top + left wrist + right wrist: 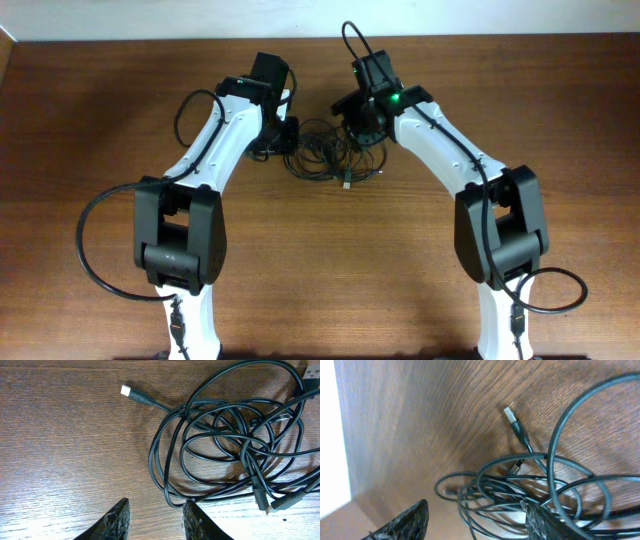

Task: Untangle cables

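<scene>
Several thin black cables (330, 158) lie in one knotted heap on the wooden surface (100, 90), between the two arms. The left gripper (156, 506) hovers open just beside the loops, holding nothing. The right gripper (477, 510) is open too, with loops showing between its fingers. One plug (131, 393) pokes free, but no cable looks separated; the untangling seems barely begun.

Prob. a robotics lab / test bench: L arm (215, 150) & R arm (450, 150), white w/ black joints, based at near edge of a wood-grain table (80, 120). Plain pale wall (150, 18) behind. Black cables (325, 155) lie in a tangle mid-table.
</scene>
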Robot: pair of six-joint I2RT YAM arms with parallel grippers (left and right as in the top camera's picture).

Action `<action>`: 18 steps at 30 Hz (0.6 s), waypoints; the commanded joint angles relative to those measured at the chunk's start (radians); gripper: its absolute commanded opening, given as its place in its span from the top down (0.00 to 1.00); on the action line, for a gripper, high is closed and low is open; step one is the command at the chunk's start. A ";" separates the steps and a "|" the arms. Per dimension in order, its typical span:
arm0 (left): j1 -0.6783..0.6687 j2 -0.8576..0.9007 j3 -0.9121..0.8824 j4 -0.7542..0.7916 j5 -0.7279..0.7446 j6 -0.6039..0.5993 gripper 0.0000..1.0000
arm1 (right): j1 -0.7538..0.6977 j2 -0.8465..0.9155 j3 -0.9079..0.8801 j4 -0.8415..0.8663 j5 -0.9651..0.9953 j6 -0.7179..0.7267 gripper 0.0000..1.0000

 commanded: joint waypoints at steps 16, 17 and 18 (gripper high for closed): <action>0.007 0.011 -0.005 0.002 -0.014 0.002 0.64 | 0.025 0.015 -0.005 -0.088 0.152 -0.183 0.45; 0.007 0.011 -0.005 0.002 -0.014 0.002 0.64 | 0.025 0.015 -0.005 -0.094 0.116 -0.204 0.45; 0.007 0.011 -0.005 0.002 -0.014 0.002 0.64 | 0.030 0.015 -0.005 -0.101 0.069 -0.237 0.46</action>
